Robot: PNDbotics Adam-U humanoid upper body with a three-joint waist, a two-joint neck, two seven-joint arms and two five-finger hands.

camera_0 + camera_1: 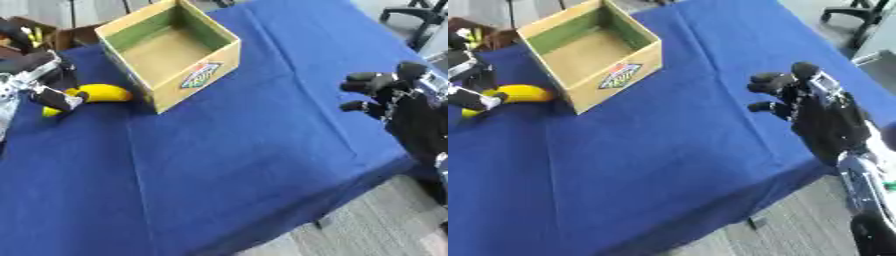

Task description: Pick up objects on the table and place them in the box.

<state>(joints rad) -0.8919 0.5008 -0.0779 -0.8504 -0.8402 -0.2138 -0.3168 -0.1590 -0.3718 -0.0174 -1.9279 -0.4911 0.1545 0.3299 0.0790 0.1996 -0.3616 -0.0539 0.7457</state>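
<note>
- Both eyes sit up in the head, looking down at the blue table [245,150], which lies askew.
- Pretty much the same shot: box [171,50], banana [98,93], both hands.

We note even, bright light; soft shadow beside the box [171,50]; both views blurred throughout; no glare.

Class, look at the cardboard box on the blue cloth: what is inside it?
The cardboard box shows only its bare brown floor and green inner walls; nothing lies inside. The banana is outside, beside the left hand. The near wall hides a floor strip.
</note>
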